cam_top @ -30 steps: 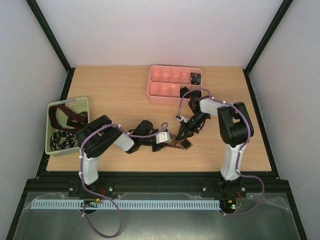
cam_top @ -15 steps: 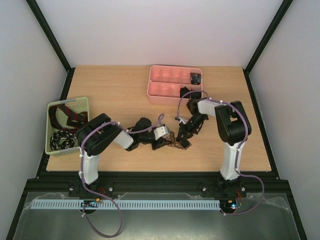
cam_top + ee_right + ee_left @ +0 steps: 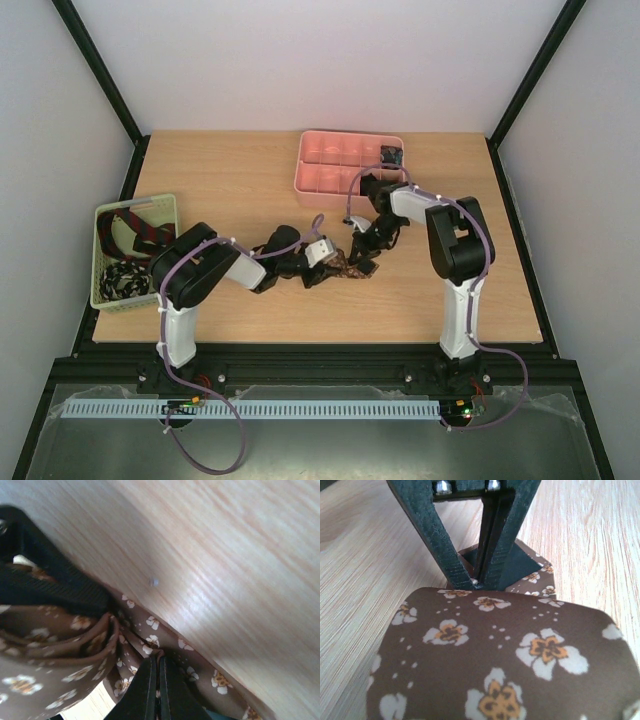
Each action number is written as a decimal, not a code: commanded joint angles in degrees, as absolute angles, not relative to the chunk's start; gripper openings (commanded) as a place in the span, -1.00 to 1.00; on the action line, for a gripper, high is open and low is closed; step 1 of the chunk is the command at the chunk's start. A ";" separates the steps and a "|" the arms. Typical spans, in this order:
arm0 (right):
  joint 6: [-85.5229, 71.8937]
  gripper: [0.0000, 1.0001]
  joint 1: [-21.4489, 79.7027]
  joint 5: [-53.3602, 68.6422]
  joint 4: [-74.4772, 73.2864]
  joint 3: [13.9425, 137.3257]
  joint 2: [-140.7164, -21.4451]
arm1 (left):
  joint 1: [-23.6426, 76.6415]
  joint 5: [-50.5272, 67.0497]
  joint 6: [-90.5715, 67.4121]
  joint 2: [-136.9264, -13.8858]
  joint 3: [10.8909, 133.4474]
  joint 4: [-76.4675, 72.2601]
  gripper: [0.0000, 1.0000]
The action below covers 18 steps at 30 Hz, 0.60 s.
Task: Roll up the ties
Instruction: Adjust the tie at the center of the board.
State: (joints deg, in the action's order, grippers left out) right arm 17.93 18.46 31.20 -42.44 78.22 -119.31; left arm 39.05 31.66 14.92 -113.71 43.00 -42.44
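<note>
Over the middle of the table (image 3: 220,190), seen from above, the brown tie (image 3: 352,268) lies as a short dark strip between the two arms, its long axis running left to right. The left gripper (image 3: 332,268) meets its left end and the right gripper (image 3: 360,258) drops onto its right end. Both touch it, so neither arm is the nearer.

From the left wrist, the tie's rolled end (image 3: 500,655) fills the lower view, brown with pale flowers, and hides this arm's own fingers. Just past the roll, the right gripper's two dark fingers (image 3: 510,530) stand upright and pressed flat together, tips down on the loose flowered tail.

From the right wrist, those same fingers meet with no gap. Creases in the tail run in to their tips, so I take it they pinch the fabric rather than merely rest on it. Up to the left, one ribbed black finger (image 3: 55,587) of the left gripper presses on the fat roll, which reads as a grasp around it. The roll thus sits on the left arm's side and the unrolled remainder points toward the right arm's pinch. The next turn, as I judge it, has to travel along that line, toward the right gripper.
</note>
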 commanded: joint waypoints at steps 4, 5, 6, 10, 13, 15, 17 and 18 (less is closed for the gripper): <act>21.58 -0.97 17.25 16.19 -40.92 70.77 -120.11 | 37.16 34.61 33.73 -119.32 49.47 -16.02 -0.28; 21.45 -0.97 17.11 16.56 -41.12 71.20 -119.86 | 37.18 34.24 34.04 -120.03 50.44 -14.04 -0.29; 21.18 -0.95 16.74 17.38 -41.50 71.76 -119.45 | 37.24 33.81 34.28 -120.66 51.32 -12.69 -0.31; 19.12 -0.69 14.25 23.22 -45.24 75.54 -117.03 | 37.66 31.58 34.03 -122.01 52.73 -10.21 -0.33; 18.46 -0.39 12.15 29.12 -49.76 77.36 -114.47 | 37.77 31.18 34.11 -122.27 52.80 -9.56 -0.34; 18.47 -0.20 11.14 32.80 -51.80 77.67 -112.89 | 38.23 30.53 34.58 -122.10 52.65 -9.25 -0.34; 17.74 -0.09 10.75 37.03 -53.29 77.76 -111.98 | 38.63 29.62 34.52 -121.87 52.41 -9.45 -0.33; 16.91 -0.06 10.73 39.46 -53.68 77.81 -111.68 | 38.88 29.28 34.30 -121.94 52.36 -9.53 -0.32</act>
